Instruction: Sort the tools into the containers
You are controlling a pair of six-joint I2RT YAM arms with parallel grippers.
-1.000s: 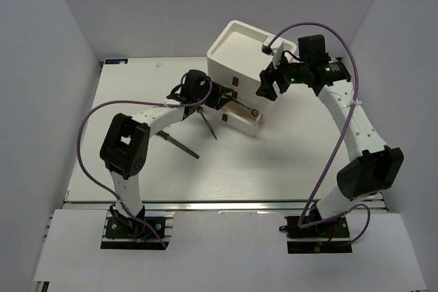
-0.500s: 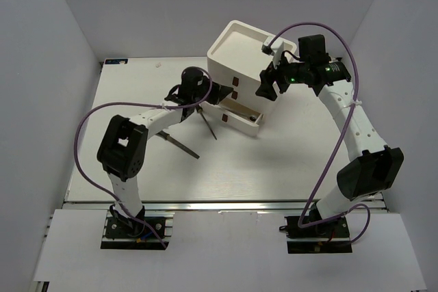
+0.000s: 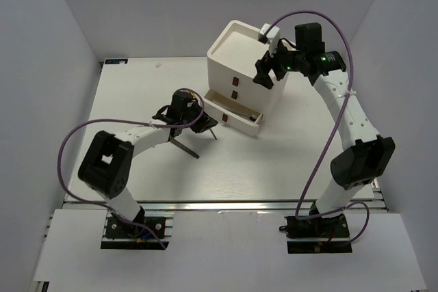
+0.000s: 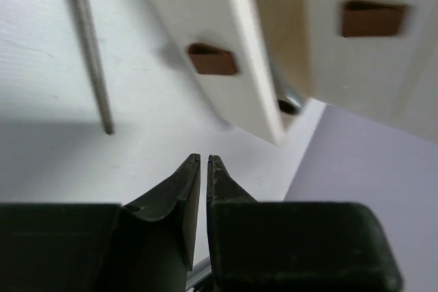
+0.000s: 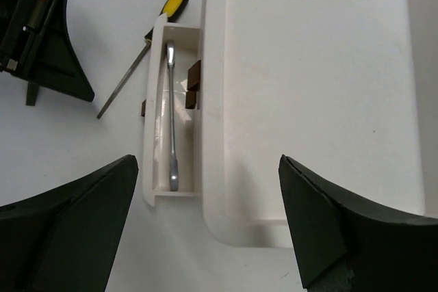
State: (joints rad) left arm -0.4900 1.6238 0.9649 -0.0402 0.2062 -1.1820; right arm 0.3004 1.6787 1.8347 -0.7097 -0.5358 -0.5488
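The left gripper [image 4: 203, 160] hung low over the white table [image 3: 274, 162], just beside the front of the white square plastic stacked box [image 3: 220, 73]. Its jaws were pressed nearly together, with only a sliver between them and nothing pinched. The right gripper [image 5: 205, 162] was spread wide and empty above the box's shallow tray top.

The bottom drawer [image 5: 154, 193] stood pulled out, with the small grey metal wrench [image 5: 171, 117] lying lengthwise inside it. The long yellow-and-black-handled tool [image 5: 126, 75] lay loose on the table just beside that drawer, and 1 more dark tool [image 3: 185, 146] lay near it.

The step in hand looked like fetching a loose tool. To do it well, the left jaws would need to open first, then straddle the thin shaft [image 4: 89, 52] crosswise, close to the handle so it would not tip. The approach should be flat to the table and should not knock the drawer.
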